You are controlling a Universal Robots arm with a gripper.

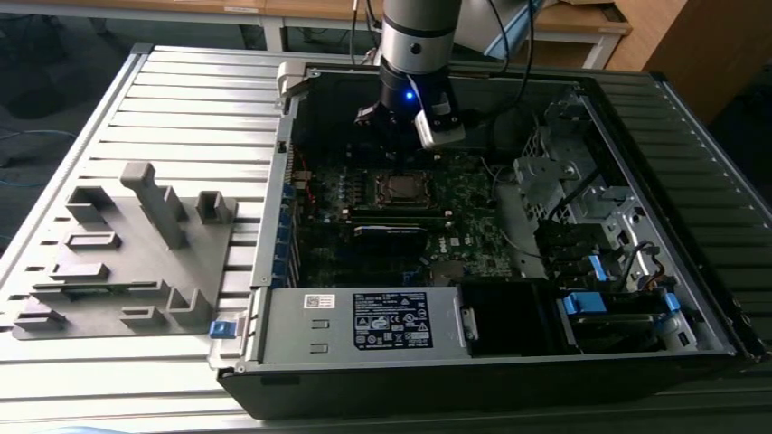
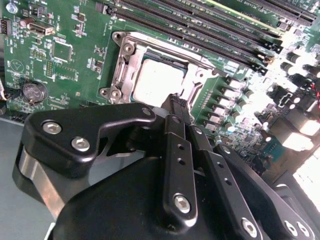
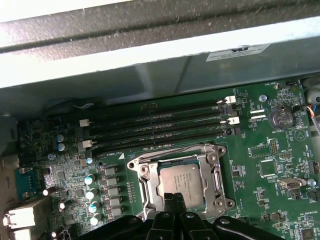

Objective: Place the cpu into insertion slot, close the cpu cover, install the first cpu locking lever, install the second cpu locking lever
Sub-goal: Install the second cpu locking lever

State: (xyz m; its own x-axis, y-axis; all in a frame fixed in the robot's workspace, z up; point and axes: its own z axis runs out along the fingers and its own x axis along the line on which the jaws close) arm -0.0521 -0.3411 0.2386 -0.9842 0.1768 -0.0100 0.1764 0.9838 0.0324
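Showing silver square cpu [image 3: 182, 181], cpu cover [image 3: 216, 172] shut

Wooden desks [image 1: 362, 11] behind slatted metal table [image 1: 181, 99].

The insertion slot [image 1: 402, 188] sits on the motherboard [image 1: 476, 258] inside the open computer case [image 1: 483, 380], and the rest is placed from it. The cpu [image 3: 181, 181] lies in the slot, with the cpu cover [image 3: 214, 172] down around it. The gripper [image 2: 175, 102] hangs just above the slot's edge, over the cover's rim. The memory slots [image 3: 155, 131] run alongside the slot on the board. The power supply [image 1: 362, 321] lies nearer the exterior camera than the slot. The drive bays [image 1: 603, 271] stand toward the exterior view's right of the slot. The fixture rack [image 1: 127, 253] rests outside the case, on the slatted table [image 1: 181, 99], well to the exterior view's left of the slot.
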